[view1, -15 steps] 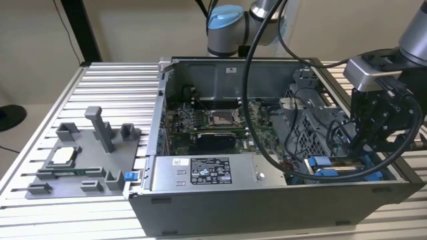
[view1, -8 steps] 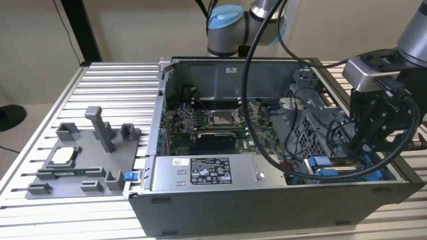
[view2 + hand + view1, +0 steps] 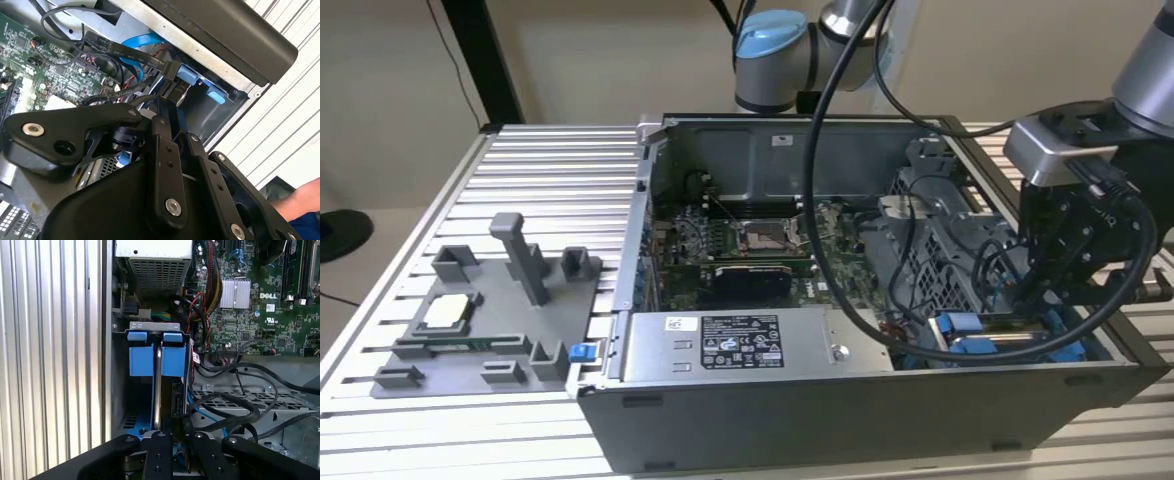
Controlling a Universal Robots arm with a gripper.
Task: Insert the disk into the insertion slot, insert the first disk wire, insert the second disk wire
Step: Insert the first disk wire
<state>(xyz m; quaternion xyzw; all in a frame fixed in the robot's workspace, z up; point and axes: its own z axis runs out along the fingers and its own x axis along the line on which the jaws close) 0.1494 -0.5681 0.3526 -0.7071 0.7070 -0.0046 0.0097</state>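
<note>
Reaching down into the open computer case [image 3: 854, 420], I have my tool [image 3: 1047, 300] low in the lower right of the exterior view, well apart from the grey power-supply box [image 3: 734, 345] along the front wall.

The disk [image 3: 158, 385] stands on edge inside the insertion slot [image 3: 120, 390]. Its blue frame [image 3: 172, 360] sits level between the grey walls of the bay, so I judge the first step done: the disk looks fully home. In the exterior view the same blue shows just beneath my tool, at the case's lower right corner.

In the first wrist view my tool [image 3: 176, 432] is right at the end of the disk, and a black connector [image 3: 177, 402] lies against the disk's edge just beyond it. Whether my tool is apart or clamped on that connector I cannot tell, nor whether the connector is pushed in. In the second wrist view a flat black wire [image 3: 130, 52] and a blue wire [image 3: 145, 40] run to this corner.

By my reckoning the wire work is in hand, and neither wire is clearly finished.
</note>
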